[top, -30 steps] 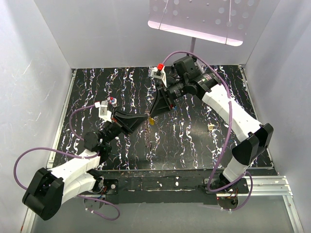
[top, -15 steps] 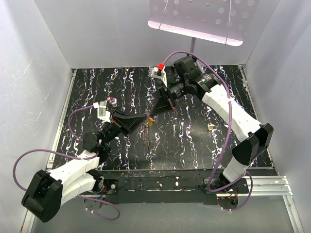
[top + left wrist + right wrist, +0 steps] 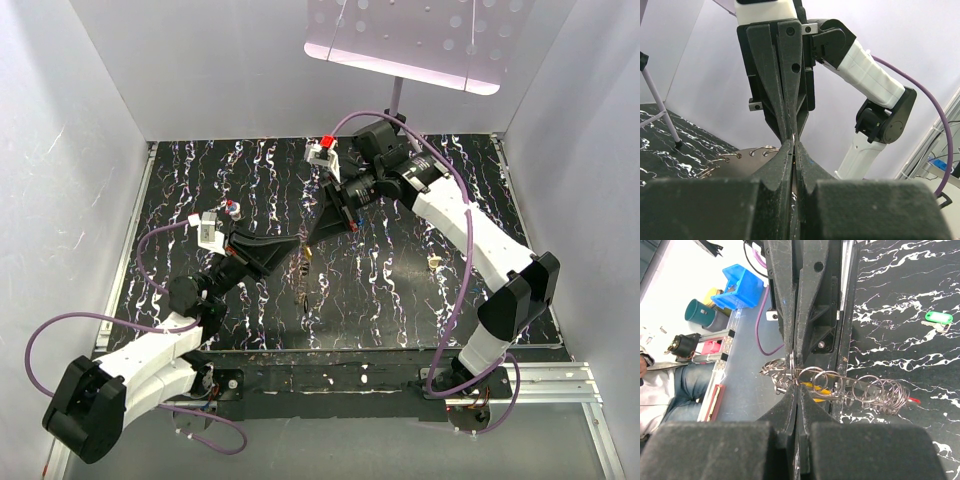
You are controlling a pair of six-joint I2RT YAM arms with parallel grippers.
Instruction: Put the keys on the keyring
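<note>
Step in hand, as I read it: mid-air handover or regrip of keyring [image 3: 850,387].
Left tool [image 3: 793,152] and right tool [image 3: 797,390] meet tip to tip above mid worktop [image 3: 400,290].
Both clenched on thin wire of same loop bunch.
Keyring hangs off worktop between them, loops trailing down.
Yellow key [image 3: 816,385] seems already among loops (partly hidden).
Green key [image 3: 938,318] loose on worktop; beige key [image 3: 434,262] too, well apart.
Next, my guess: one tool lets go and fetches loose key, other holds ring steady with gap exposed.
</note>
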